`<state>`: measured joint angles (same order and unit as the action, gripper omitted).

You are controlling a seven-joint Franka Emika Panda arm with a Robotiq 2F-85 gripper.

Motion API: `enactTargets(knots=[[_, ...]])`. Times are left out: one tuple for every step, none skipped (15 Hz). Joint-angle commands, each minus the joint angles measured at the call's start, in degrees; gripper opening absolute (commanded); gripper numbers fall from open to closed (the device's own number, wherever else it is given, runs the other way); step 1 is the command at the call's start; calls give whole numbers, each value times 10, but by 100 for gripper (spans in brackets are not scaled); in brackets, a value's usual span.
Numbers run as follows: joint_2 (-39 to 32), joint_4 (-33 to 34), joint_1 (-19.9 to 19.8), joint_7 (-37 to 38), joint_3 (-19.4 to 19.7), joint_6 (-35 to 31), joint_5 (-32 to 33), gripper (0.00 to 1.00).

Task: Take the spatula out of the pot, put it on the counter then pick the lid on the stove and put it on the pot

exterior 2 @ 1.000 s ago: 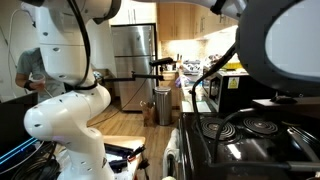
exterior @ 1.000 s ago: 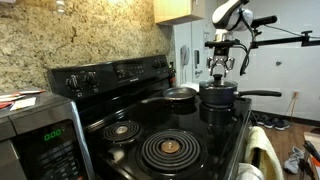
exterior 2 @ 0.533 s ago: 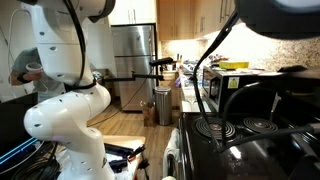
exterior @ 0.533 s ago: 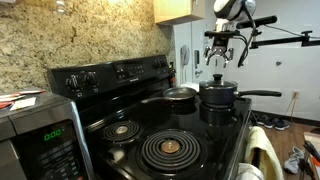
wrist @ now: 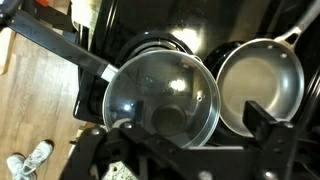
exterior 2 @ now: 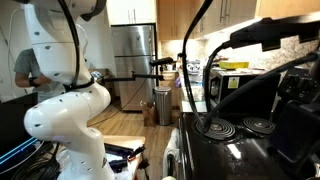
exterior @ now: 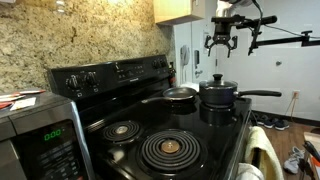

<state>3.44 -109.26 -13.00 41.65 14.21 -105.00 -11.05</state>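
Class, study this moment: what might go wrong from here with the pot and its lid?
1. The pot has its long handle jutting past the stove edge over the floor; a knock might tip it.
2. The lid may sit unevenly and slide; its seating is unclear.
3. The open pincer hangs directly above; descending off-centre could hit the frying pan.

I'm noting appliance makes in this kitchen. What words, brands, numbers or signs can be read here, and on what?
Only the microwave's display reads clearly enough to quote.
microwave: green glowing characters on its display, reading 0:00.
stove: pale marks on its back panel by the knobs, too small to read.
pot, lid, frying pan: no print shows.
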Motion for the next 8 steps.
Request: enactTargets(knots=[[20, -36, 7, -89, -12, 29, -7, 100], [20, -43, 9, -114, -13, 38, -9, 100], [23, -53, 10, -143, -14, 40, -13, 100], [28, -66, 10, -174, -14, 40, -17, 100], [25, -69, 10, -202, -14, 51, -16, 100], [8, -46, 9, -148, -17, 37, -5, 100], [8, -54, 9, -168, -17, 40, -5, 100], [9, -58, 9, -177, -17, 40, -5, 100]])
